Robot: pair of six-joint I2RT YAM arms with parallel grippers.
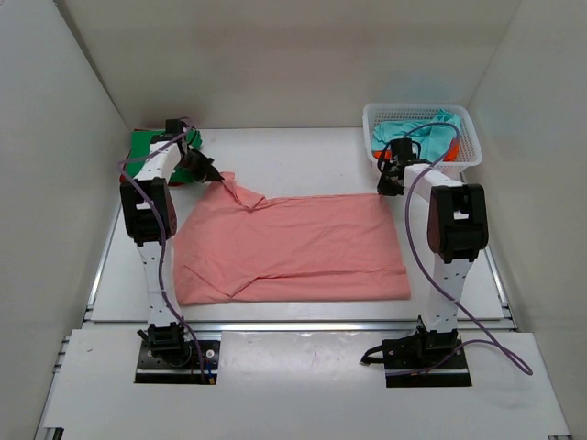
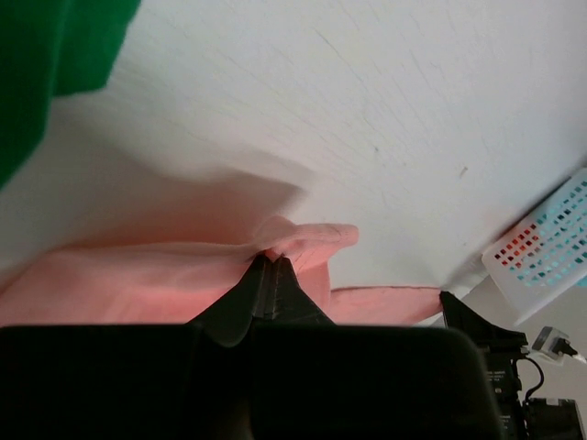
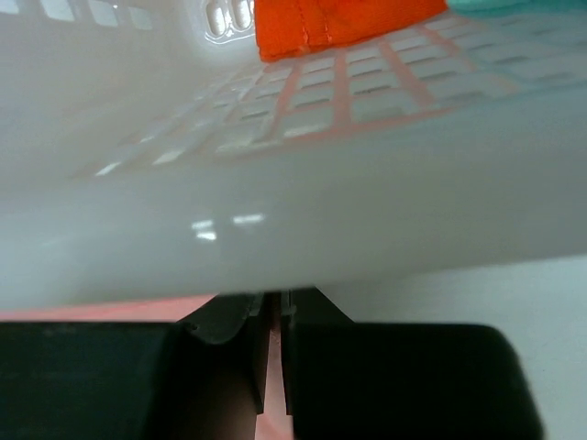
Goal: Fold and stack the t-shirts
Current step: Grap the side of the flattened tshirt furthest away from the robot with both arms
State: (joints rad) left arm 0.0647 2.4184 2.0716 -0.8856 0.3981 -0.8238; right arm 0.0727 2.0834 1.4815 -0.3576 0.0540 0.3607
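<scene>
The green t-shirt point(image 1: 139, 145) is being partly hidden by the left arm point(image 1: 147, 206). The mesh basket point(image 3: 275, 211) is being blurred, and the teal t-shirt point(image 3: 523, 4) is being cropped by the top edge.

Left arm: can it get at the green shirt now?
Probably not yet: the left pincer is shut on a corner of the salmon shirt. The green shirt lies close beside it, nothing between, so likely once it lets go.

A salmon pink t-shirt point(image 1: 293, 247) is lying spread across the white table point(image 1: 303, 151). The left gripper point(image 1: 218, 179) is pinching its far left corner, where the cloth is rising into a small fold. The right gripper point(image 1: 387, 188) is reaching down at the far right corner. A green t-shirt point(image 1: 142, 145) is sitting behind the left arm. A white mesh basket point(image 1: 422, 114) is holding a teal t-shirt point(image 1: 431, 128).
</scene>
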